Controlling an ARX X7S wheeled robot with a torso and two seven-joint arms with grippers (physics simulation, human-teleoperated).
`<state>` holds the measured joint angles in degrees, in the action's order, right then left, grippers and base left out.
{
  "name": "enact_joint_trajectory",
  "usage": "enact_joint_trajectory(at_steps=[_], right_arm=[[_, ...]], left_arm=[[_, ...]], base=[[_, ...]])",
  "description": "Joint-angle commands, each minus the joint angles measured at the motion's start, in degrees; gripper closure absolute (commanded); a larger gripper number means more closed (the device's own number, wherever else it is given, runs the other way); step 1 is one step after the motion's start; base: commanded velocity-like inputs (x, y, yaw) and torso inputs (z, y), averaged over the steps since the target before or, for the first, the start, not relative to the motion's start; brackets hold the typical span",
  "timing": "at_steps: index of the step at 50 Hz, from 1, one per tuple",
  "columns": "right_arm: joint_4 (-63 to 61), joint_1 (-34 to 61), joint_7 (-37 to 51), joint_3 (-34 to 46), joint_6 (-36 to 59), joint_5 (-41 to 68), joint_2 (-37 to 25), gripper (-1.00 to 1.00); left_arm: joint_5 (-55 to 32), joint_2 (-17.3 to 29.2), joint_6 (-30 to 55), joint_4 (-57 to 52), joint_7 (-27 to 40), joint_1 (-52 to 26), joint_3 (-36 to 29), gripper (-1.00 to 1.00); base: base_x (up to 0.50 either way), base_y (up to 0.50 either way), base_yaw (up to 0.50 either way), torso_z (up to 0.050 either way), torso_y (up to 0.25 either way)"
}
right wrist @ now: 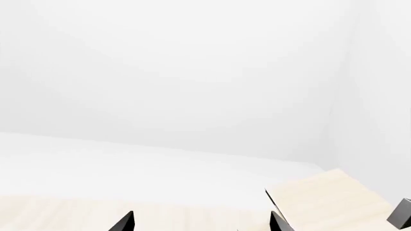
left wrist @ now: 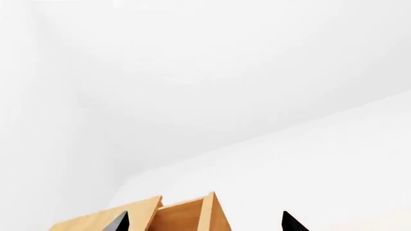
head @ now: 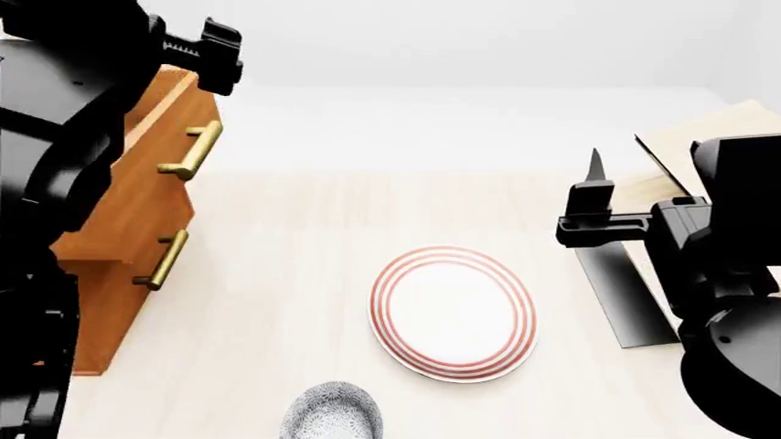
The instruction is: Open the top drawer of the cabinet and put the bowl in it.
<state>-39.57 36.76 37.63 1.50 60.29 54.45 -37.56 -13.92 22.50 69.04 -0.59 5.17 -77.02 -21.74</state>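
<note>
Bowl (head: 331, 413) shows only in head view; left gripper (left wrist: 204, 222) and right gripper (right wrist: 200, 222) both spread wide.

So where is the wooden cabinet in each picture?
Head view: the cabinet stands at the left edge, behind the left arm.
Left wrist view: its top corner pokes up at the bottom edge.
Right wrist view: not in it.
Shared landmark: the white wall.

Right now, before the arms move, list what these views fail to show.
- Bowl: head view's bottom edge cuts it off; inside unseen.
- Top drawer: in the left wrist view the frame edge cuts it; in the head view the left arm covers it.
- Cabinet: only two brass handles show.
- Right gripper: only the fingers' tips show.
</note>
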Motion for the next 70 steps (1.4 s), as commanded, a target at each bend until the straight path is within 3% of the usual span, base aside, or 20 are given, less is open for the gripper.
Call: enact_joint_trajectory(at_steps=[1, 12, 26, 39, 70], right_arm=[[0.49, 0.32, -0.14, 0.63, -0.31, -0.40, -0.04, -1.00], [1.20, 0.37, -0.30, 1.21, -0.68, -0.78, 0.06, -1.00], [1.75, 0.37, 0.16, 1.66, -0.73, -0.94, 0.25, -1.00], [2.65, 0.53, -0.47, 2.98, -1.60, -1.92, 0.56, -1.00], [4.23, -0.76, -1.47, 2.81, -3.51, -2.40, 0.10, -1.00]], left_arm=[[-1.84, -2.17, 1.05, 12.68, -0.35, -3.67, 6.77, -1.00], [-0.56, -2.06, -2.19, 24.54, 0.53, -4.95, 8.36, -1.00], [0.31, -2.21, -1.56, 30.58, 2.45, -5.03, 9.16, -1.00], [-0.49, -2.56, 3.90, 34.64, -1.35, -7.43, 5.05, -1.00], [0.19, -3.11, 3.15, 38.20, -4.48, -5.41, -1.54, -1.00]], base=[[0.00, 0.00, 0.00, 0.000, 0.000], [0.00, 0.00, 0.00, 0.000, 0.000], [0.00, 0.00, 0.00, 0.000, 0.000], [0.00, 0.00, 0.00, 0.000, 0.000], [0.00, 0.00, 0.00, 0.000, 0.000]])
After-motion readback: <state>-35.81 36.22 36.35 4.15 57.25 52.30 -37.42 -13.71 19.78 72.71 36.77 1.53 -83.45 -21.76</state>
